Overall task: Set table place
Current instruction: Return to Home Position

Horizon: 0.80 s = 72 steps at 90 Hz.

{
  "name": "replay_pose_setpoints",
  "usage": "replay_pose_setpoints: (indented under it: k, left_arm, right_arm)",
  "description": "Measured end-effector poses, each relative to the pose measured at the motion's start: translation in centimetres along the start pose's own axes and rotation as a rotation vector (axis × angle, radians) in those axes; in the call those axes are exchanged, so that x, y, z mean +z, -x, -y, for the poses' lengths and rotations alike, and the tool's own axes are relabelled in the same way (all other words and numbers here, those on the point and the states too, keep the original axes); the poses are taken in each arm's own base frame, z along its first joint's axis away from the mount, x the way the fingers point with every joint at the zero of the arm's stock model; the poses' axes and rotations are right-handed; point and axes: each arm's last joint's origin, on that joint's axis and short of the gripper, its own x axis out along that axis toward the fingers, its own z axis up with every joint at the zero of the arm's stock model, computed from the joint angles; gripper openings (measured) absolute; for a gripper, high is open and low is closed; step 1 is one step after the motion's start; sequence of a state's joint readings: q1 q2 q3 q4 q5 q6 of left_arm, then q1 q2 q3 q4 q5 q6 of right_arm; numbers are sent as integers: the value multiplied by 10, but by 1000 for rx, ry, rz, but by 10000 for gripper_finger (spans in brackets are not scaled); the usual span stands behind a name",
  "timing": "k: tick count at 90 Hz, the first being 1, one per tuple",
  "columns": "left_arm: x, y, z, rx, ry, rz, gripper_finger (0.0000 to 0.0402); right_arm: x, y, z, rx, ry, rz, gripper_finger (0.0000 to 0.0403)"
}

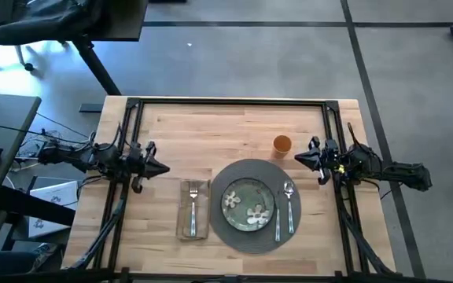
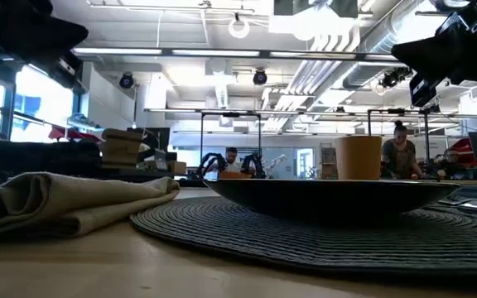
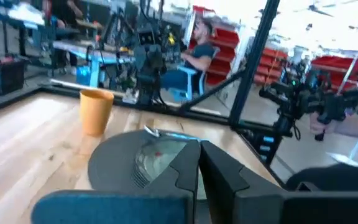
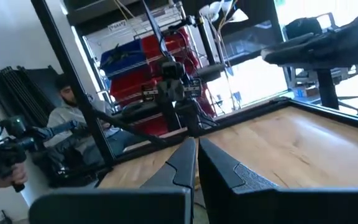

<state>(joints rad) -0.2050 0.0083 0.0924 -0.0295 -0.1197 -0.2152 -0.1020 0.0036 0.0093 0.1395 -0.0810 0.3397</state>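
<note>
On the wooden table (image 1: 211, 130) lies a round grey woven mat (image 1: 252, 233) with a green floral plate (image 1: 248, 204) on it. A spoon (image 1: 289, 206) and a knife (image 1: 278, 224) lie on the mat's right part. A beige napkin (image 1: 194, 211) with a fork (image 1: 194, 200) on top lies left of the mat. An orange cup (image 1: 281, 145) stands upright beyond the mat. My left gripper (image 1: 162, 167) hovers shut, left of the napkin. My right gripper (image 1: 299, 156) hovers shut beside the cup, touching nothing.
Black rail frames (image 1: 226, 102) run along the table's far, left and right sides. A dark desk and chair (image 1: 53, 23) stand beyond the far left corner. People sit and stand in the room (image 2: 400, 149) behind the table. Bare wood lies across the table's far half.
</note>
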Motion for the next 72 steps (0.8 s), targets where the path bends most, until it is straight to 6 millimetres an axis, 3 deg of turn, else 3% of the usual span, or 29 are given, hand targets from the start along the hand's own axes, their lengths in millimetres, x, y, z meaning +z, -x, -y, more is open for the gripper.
replay_pose_setpoints:
  k: [11, 26, 54, 72]
  left_arm:
    - [-8, -1, -2, 27, 5, -50, 0]
    - [-17, -4, -2, -128, -17, -16, 0]
    - [-21, -5, -16, 35, -3, -32, 0]
    - [-20, -4, -18, 54, -17, -26, 0]
  right_arm:
    - [0, 0, 0, 8, 9, -7, 0]
    - [-1, 0, -1, 47, 27, -18, 0]
    - [-3, 0, 0, 30, 29, -37, 0]
    - [-4, 0, 0, 28, 27, -45, 0]
